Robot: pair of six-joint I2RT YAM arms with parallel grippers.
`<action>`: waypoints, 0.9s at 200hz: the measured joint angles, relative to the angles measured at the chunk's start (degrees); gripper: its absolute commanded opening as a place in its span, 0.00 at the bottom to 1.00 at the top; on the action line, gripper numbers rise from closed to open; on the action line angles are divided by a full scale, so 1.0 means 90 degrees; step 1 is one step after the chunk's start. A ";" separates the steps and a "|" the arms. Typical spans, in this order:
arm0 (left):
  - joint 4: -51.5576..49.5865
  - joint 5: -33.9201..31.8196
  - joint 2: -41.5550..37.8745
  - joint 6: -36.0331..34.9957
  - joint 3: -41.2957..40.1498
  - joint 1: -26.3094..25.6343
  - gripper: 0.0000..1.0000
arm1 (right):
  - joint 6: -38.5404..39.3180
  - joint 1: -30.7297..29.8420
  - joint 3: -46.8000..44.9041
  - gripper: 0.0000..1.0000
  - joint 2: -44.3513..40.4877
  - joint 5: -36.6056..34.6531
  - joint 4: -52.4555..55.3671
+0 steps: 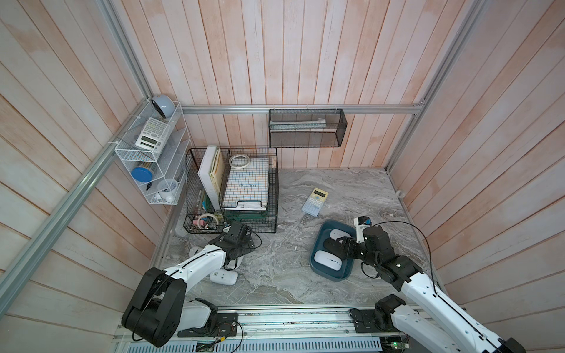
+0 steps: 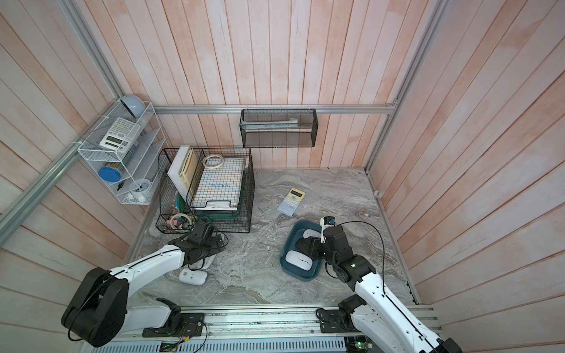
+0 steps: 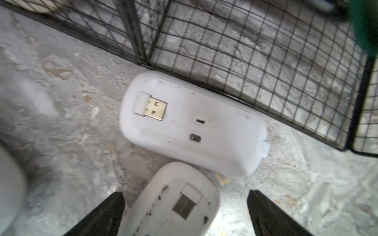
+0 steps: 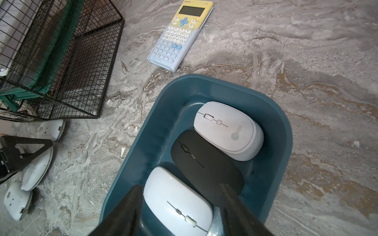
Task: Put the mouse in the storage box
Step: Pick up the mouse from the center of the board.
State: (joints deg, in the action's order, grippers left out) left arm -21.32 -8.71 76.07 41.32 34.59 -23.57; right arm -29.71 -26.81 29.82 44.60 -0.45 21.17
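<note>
Pinkish plank walls (image 1: 275,55) close in 3 sides, aluminium rails (image 1: 238,109) running along them. The tabletop (image 1: 284,275) is grey marble-patterned. A white wire shelf (image 1: 134,156) hangs by its back left corner, a black mesh tray (image 1: 305,137) above its back edge.

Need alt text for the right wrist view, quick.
The right gripper hovers part open above the teal storage box, which holds a black mouse and two white mice. A calculator lies beyond the box on the marble table.
</note>
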 measured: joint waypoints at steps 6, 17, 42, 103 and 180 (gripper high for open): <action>0.0070 0.0126 0.0029 0.0000 0.0000 0.0000 1.00 | 0.0000 0.0000 0.0000 0.65 0.0000 0.0010 -0.0007; 0.0163 0.0308 0.0056 0.0002 -0.0015 0.0000 1.00 | 0.0000 0.0000 0.0000 0.65 0.0000 0.0029 -0.0015; 0.0141 0.0425 0.0012 0.0056 -0.0090 -0.0015 0.99 | 0.0002 0.0002 0.0000 0.65 0.0000 0.0044 -0.0017; -0.0495 0.0075 -0.0056 0.0340 -0.0121 -0.0984 0.93 | 0.0000 0.0032 0.0000 0.65 0.0002 0.0085 -0.0019; -0.0721 -0.0459 0.0238 0.0578 -0.0022 -0.1132 0.66 | 0.0000 0.0032 0.0000 0.64 0.0015 0.0180 -0.0085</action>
State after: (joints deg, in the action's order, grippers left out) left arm -27.81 -12.84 78.22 46.52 34.39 -33.76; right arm -29.71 -26.52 29.82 44.73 1.17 20.40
